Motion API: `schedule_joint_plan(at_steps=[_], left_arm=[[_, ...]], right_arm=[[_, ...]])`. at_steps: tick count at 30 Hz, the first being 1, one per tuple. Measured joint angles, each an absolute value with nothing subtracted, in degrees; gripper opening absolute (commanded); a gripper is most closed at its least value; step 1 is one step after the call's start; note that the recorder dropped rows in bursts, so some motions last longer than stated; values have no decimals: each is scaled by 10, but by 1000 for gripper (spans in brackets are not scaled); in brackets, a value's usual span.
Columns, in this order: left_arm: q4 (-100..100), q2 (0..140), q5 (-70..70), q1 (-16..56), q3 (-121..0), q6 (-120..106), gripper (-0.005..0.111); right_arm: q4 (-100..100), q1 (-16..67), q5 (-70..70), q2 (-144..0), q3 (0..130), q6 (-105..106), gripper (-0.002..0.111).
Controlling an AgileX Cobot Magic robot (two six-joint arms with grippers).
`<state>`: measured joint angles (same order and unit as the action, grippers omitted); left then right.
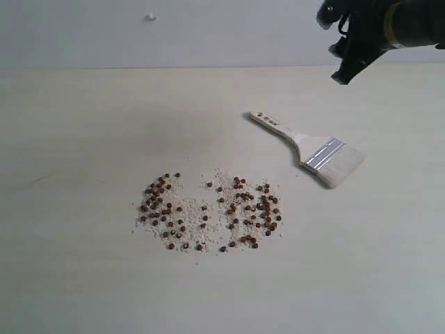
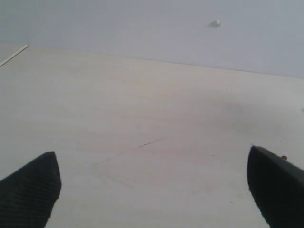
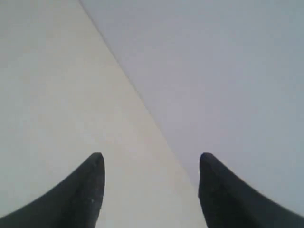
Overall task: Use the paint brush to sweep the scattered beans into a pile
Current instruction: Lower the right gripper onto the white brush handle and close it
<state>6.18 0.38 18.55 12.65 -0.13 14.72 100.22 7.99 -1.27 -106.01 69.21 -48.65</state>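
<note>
My right hand (image 3: pixel 151 164) hangs spread and empty over the tabletop (image 1: pixel 83 139), my left hand (image 2: pixel 151 156) likewise agape, while the light brush (image 1: pixel 306 149), two o'clock of the beans (image 1: pixel 208 212), probably wants pinching mid-handle, clear of its soft bristles.

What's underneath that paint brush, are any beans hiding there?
The paint brush lies flat on the pale table; the beans sit apart from it. Whatever is directly beneath its bristles is covered.
</note>
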Motion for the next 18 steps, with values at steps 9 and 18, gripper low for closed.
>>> schedule_joint_plan(at_steps=[9, 18], left_arm=[[62, 4, 185, 126, -1, 147, 104], [62, 4, 185, 126, -1, 147, 104]], right_arm=[[303, 79, -478, -1148, 861, 181, 55], [-35, 150, -584, -1222, 1027, 285, 55]])
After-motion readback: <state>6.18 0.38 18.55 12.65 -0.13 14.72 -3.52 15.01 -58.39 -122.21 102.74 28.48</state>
